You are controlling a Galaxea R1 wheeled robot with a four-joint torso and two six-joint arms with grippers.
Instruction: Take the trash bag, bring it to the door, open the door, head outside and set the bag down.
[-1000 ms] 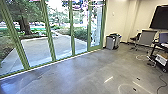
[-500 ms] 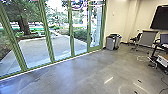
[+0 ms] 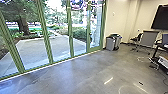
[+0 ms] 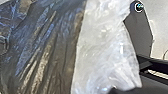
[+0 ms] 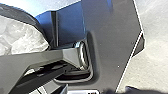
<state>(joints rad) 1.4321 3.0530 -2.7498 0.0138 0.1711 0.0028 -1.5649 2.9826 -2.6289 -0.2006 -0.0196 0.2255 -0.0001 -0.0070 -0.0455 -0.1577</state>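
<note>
The trash bag (image 4: 47, 47) shows large in the left wrist view, dark and shiny with long folds, beside a crumpled pale, translucent plastic part (image 4: 106, 47). In the right wrist view, similar whitish plastic (image 5: 20, 35) lies under a dark edge, near the robot's jointed bar. Whether either gripper is open or shut cannot be made out. A green-framed glass door (image 3: 95, 30) stands shut at the right end of the glass wall in the head view.
Grey bins (image 3: 113, 42) stand by the wall just right of the door. Farther right are an office chair (image 3: 149, 38), a dark screen (image 3: 160, 18) and a table with cables below. A paved yard (image 3: 45, 50) with trees lies beyond the glass.
The head camera has moved slightly: the glass wall's left posts sit farther left and the chairs and table farther right. The door stays shut.
</note>
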